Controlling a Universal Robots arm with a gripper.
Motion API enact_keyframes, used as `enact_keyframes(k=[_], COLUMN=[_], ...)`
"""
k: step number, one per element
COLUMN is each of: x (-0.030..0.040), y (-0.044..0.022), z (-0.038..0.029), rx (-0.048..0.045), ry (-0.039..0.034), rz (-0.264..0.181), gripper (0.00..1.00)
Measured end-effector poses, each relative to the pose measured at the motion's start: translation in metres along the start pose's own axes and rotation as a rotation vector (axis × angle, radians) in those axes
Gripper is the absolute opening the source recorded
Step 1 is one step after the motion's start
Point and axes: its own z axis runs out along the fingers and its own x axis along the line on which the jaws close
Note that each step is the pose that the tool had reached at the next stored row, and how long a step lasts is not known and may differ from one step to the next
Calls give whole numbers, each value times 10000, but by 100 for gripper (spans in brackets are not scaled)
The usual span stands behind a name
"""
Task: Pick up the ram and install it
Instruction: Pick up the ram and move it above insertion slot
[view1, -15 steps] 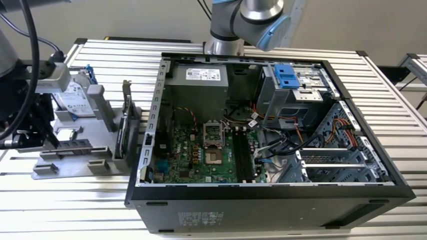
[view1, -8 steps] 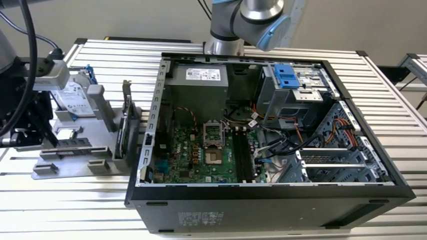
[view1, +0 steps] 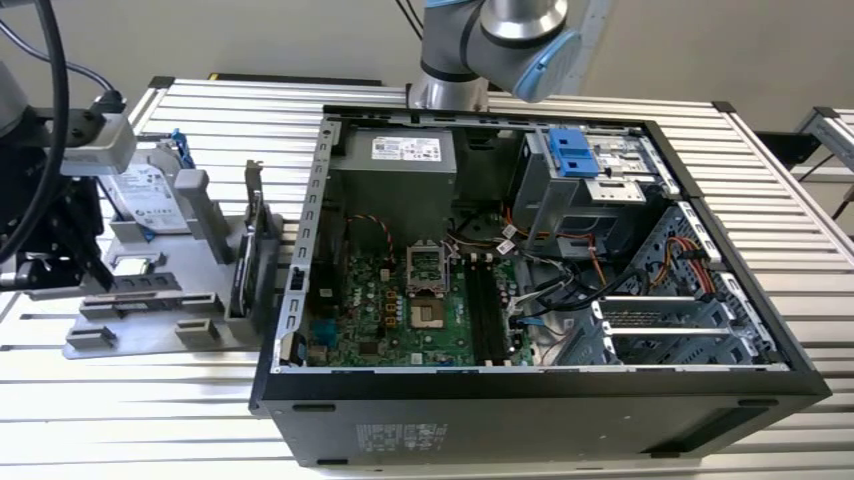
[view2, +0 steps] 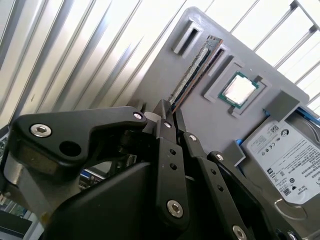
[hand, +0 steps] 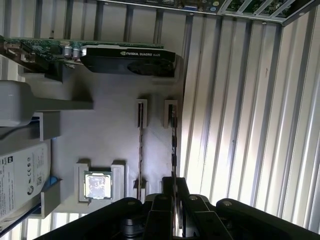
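ram (hand: 174, 145) is held on edge in the gripper above the grey holder (view1: 147, 335), mid-left of the exterior frame, beside the open PC case (view1: 534, 400). Long axis runs straight away from the gripper (hand: 174, 183). Jaws look pinched nearly together on it near its middle. Thin dark stick, seen edge-on.

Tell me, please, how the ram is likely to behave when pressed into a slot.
Probably stiff and light: the ram is a thin, flat board. Held on edge in the gripper, it may bind or tip if pressed in askew. So thin, it likely snaps if bent.
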Motion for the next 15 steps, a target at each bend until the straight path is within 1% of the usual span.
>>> enact_keyframes(k=[15], x=[-1], y=[-1], z=[-97], rx=[0], ry=[0], rz=[0], gripper=[0])
